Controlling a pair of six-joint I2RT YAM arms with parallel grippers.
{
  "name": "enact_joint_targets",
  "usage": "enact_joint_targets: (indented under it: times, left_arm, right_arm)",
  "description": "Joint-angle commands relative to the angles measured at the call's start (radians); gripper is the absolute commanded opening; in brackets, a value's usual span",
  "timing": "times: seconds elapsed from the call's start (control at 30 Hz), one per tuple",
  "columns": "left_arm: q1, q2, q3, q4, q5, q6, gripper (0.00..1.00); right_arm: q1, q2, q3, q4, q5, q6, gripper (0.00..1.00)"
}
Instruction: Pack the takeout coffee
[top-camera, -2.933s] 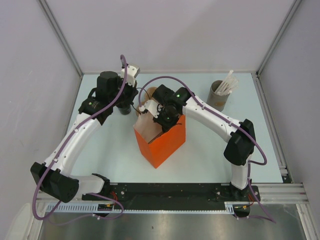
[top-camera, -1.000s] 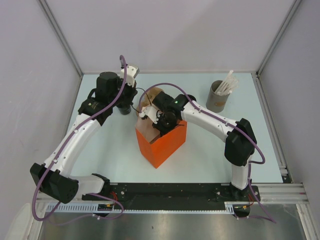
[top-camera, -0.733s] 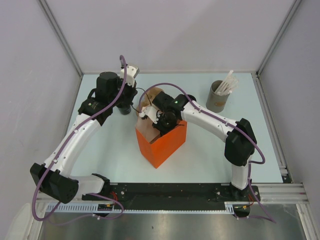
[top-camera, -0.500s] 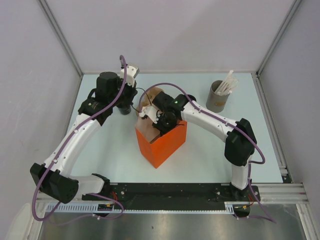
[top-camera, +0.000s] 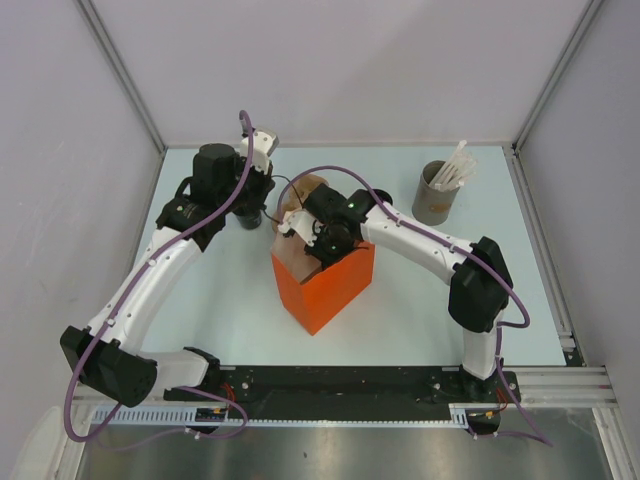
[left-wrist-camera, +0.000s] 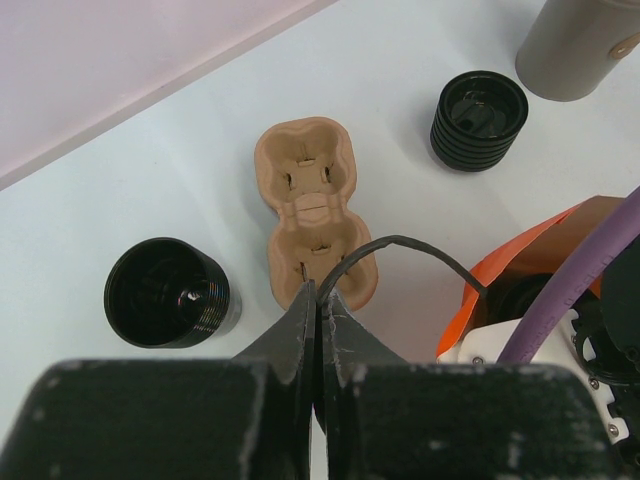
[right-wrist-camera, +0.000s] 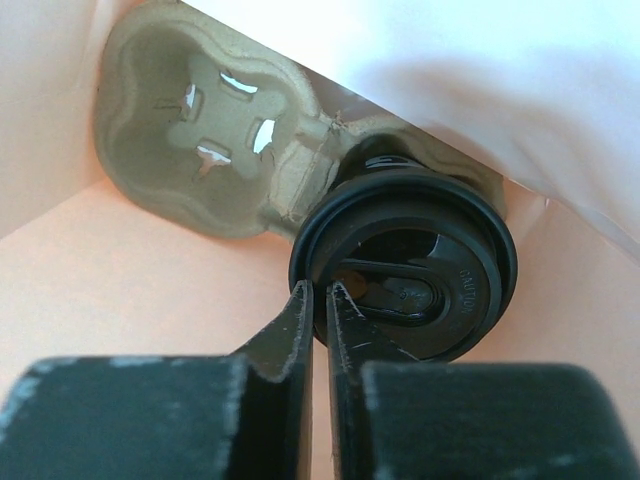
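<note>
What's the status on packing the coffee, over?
Left gripper shut on bag handle. Right gripper shut at coffee lid rim. Coffee sits in carrier inside bag. Nothing seen blocking.

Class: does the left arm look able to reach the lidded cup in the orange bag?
Probably not: left gripper is shut on the handle; right gripper occupies the orange bag above the cup.

Faint embossed "CAUTION" lettering on lid of the takeout coffee (right-wrist-camera: 405, 265).
</note>
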Motion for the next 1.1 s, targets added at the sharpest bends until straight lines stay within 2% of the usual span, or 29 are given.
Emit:
enact_joint_targets:
  times: [0.0, 0.07, 0.1, 0.2, 0.37, 0.6, 0.67, 0.73, 0.8, 0.87, 1.07]
  left_arm:
    - [0.002, -0.022, 0.003, 0.019, -0.004, -0.025, 0.01]
    - [0.002, -0.025, 0.003, 0.019, -0.004, -0.025, 0.01]
    - [0.003, -0.026, 0.001, 0.019, -0.005, -0.025, 0.01]
    - [0.002, -0.025, 0.001, 0.021, -0.007, -0.024, 0.01]
    - [0.003, -0.025, 0.001, 0.021, -0.010, -0.024, 0.01]
    - [0.003, -0.023, 0.003, 0.018, -0.008, -0.024, 0.01]
    - [0.002, -0.025, 0.003, 0.018, -0.010, -0.025, 0.01]
    - [0.002, -0.026, 0.003, 0.019, -0.010, -0.022, 0.01]
    - [0.003, -0.023, 0.003, 0.018, -0.010, -0.022, 0.01]
    - [0.003, -0.025, 0.003, 0.018, -0.010, -0.024, 0.01]
    - [0.003, -0.023, 0.003, 0.018, -0.008, -0.022, 0.01]
  right_arm:
    - [-0.008, 0.041, -0.014, -0.017, 0.106, -0.002, 0.18]
    - [-0.009, 0.036, -0.003, -0.021, 0.104, -0.003, 0.25]
    - [-0.009, 0.033, 0.003, -0.027, 0.101, -0.005, 0.31]
    - [-0.008, 0.020, 0.028, -0.041, 0.092, -0.011, 0.40]
    - [-0.009, -0.004, 0.098, -0.087, 0.047, -0.028, 0.50]
    - [-0.011, -0.030, 0.146, -0.116, 0.006, -0.046, 0.72]
    - [-0.011, -0.030, 0.153, -0.129, -0.003, -0.049, 0.73]
    - [-0.009, -0.037, 0.167, -0.136, -0.017, -0.054, 0.81]
    - [-0.011, -0.045, 0.176, -0.141, -0.025, -0.057, 0.83]
    - [-0.012, -0.056, 0.187, -0.150, -0.033, -0.065, 0.99]
    - [-0.020, -0.086, 0.235, -0.178, -0.056, -0.078, 1.00]
